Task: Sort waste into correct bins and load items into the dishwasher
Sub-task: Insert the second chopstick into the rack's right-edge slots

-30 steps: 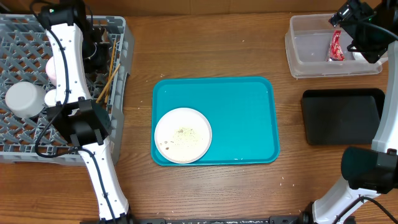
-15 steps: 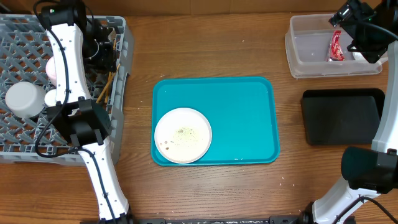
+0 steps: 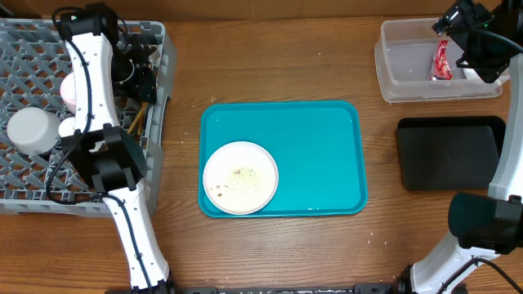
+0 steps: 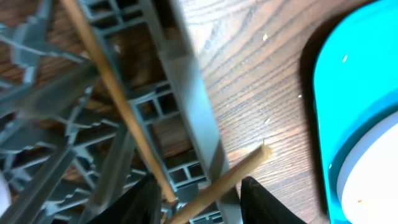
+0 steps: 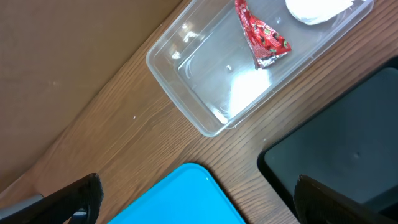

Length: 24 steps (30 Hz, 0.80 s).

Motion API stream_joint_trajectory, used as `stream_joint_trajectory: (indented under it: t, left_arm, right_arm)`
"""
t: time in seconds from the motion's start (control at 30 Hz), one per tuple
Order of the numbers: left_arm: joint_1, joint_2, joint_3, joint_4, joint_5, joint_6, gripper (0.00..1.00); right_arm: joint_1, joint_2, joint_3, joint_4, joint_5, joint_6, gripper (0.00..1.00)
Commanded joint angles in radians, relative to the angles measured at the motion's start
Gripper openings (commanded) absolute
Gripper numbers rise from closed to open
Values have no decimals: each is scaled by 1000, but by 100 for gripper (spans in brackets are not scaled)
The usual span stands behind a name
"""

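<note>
- The wooden chopsticks [image 4: 122, 106] are in at the right-hand edge of the grey dish rack [image 4: 193, 93], threaded through the lattice.
- One stick slants down across the grid. The other pokes out over the rack's side wall, with its tip over the wooden table [image 4: 249, 56].
- The left gripper [image 4: 200, 186] sits right on top of them with its jaws part-way apart.
- Both sticks run between the dark fingers [image 4: 144, 202]. There's a gap showing beside the far finger, so it's not squeezing and not holding anything.
- From overhead, that gripper is low over the rack's right side, toward the back corner.
- A round white cup [image 3: 31, 131] sits over on the rack's left side, well apart from the sticks.
- Just right of the rack, mid-table, lies the teal tray [image 3: 310, 147].
- A white plate [image 3: 240, 188] rests in the tray's front-left corner, and crumbs [image 3: 242, 173] speckle its middle.
- At the back right, the right gripper [image 5: 196, 193] has its jaws spread wide with nothing between them. It hangs above the right end of the clear tub [image 5: 186, 93].
- Inside that tub lie the red wrapper [image 5: 261, 34] and, at the far end, a white napkin [image 5: 317, 9].
- The black tray [image 3: 449, 151] sits just in front of the tub.
</note>
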Motion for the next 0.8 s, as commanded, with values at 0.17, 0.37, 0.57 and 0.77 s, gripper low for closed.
stream_joint_trajectory:
  t: [0.17,0.37,0.57,0.77]
  left_arm:
    - [-1,7,-29,46,-26,23,31]
    - [-1,7,-28,85,48,4,20]
    - [-1,7,-28,106,85,-26,14]
    - [-1,6,-26,105,85,-41,11]
  right_arm:
    - [-1,5,-2,3,10,-3,100]
    - [-1,5,-2,3,10,-3,100]
    - [-1,5,-2,3,10,-3,100]
    - [-1,5,-2,3,10,-3,100]
